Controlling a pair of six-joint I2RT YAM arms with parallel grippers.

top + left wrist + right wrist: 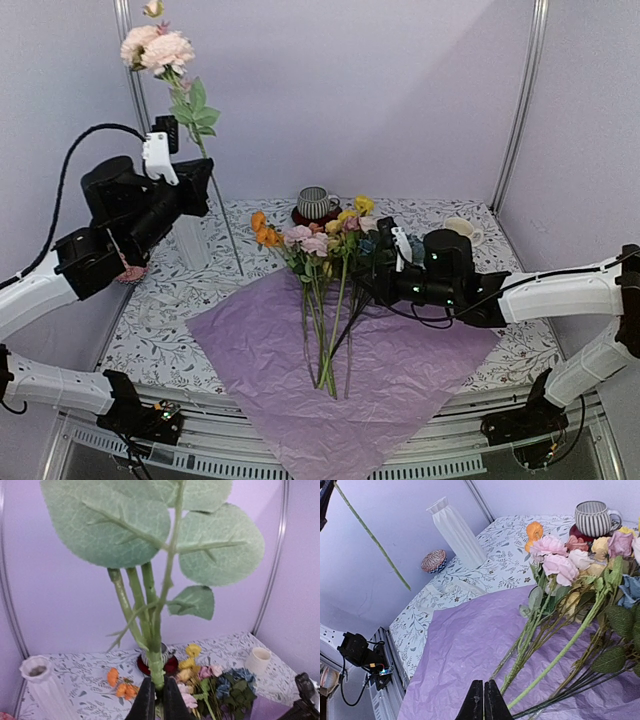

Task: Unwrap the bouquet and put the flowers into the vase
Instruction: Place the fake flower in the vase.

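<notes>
Presently, the step in hand: carrying one flower to the vase. The wrapping is judged already off.

Top view. Square sheet of crinkled lilac tissue paper (400, 390), spread flat on the floral-print counter (150, 330). Loose mixed artificial flowers (320, 250) lie on it, blooms to the far side, stems toward the near edge. One long green stem with pink blooms (150, 48) is held high and near upright, blooms up. Its cut end points down and hangs to the right of the tall ribbed white vase (190, 245), not yet over the rim.

Left wrist view. Left fingers (146, 702) pinching that stem just below its leaves. Vase at lower left.

Right wrist view. Right fingers (478, 700) pressed together, holding nothing, well above the paper and beside the lying stems.

Next move, judged: bring the cut end over the vase mouth, keep the axis vertical, lower.
</notes>
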